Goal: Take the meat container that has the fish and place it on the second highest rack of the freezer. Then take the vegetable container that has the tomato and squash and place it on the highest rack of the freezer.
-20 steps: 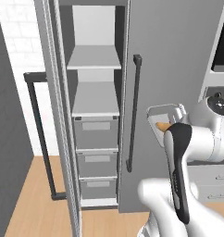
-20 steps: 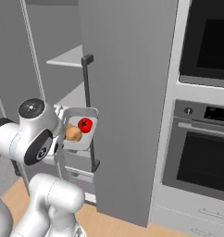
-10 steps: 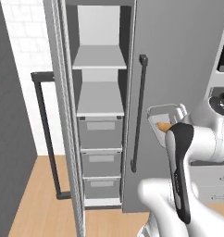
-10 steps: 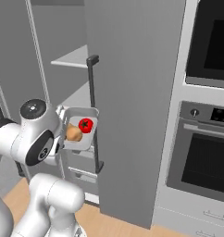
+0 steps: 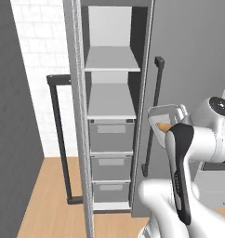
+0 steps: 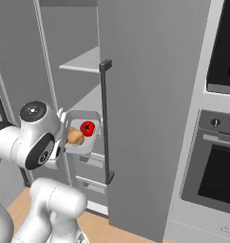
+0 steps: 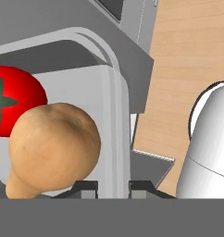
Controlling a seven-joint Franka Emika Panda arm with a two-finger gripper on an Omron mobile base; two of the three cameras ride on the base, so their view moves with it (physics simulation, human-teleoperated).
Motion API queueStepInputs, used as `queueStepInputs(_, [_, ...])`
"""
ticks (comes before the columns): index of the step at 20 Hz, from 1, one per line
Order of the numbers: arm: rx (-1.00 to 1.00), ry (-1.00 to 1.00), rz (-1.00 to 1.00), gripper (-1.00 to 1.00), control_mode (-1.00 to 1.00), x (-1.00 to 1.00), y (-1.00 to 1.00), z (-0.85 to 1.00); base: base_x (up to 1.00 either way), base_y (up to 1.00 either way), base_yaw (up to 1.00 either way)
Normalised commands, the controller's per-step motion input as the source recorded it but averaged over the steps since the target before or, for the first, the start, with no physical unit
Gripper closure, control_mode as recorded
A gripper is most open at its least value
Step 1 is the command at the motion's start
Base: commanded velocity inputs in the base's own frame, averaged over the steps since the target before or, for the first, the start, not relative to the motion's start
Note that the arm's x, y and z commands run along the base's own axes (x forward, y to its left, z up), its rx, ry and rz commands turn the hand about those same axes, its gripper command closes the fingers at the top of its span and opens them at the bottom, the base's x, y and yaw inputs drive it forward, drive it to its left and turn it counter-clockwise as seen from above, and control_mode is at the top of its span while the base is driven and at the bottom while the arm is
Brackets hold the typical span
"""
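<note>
The vegetable container (image 7: 115, 92) is pinched by its rim between the nearly closed fingertips of the gripper (image 7: 113, 186), so it's held up in the air just in front of the freezer (image 5: 112, 102), beside the black bar handle (image 6: 106, 122). Tomato (image 7: 12, 99) and squash (image 7: 53, 148) are sat inside it, touching, squash nearer the gripper.

The arm (image 5: 198, 153) is showing glossy white, rounded shells, each segment bulging like a smooth capsule. A black band is running down the link nearest the left base camera, and a round dark-grey cap (image 6: 33, 112) is covering one joint. Two small dark fingertips (image 7: 86, 187) are ending the hand.
</note>
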Motion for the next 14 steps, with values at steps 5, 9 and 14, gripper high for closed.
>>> queueStepInputs(5, [0.0, 0.0, 0.0, 1.0, 1.0, 0.0, 0.0, 0.0, 0.52, 0.23, 0.03])
queueStepInputs(9, [0.0, 0.0, 0.0, 1.0, 1.0, 0.0, 0.0, 0.0, 0.49, 0.36, 0.01])
queueStepInputs(14, [0.0, 0.0, 0.0, 1.0, 1.0, 0.0, 0.0, 0.0, 0.43, 0.29, 0.0])
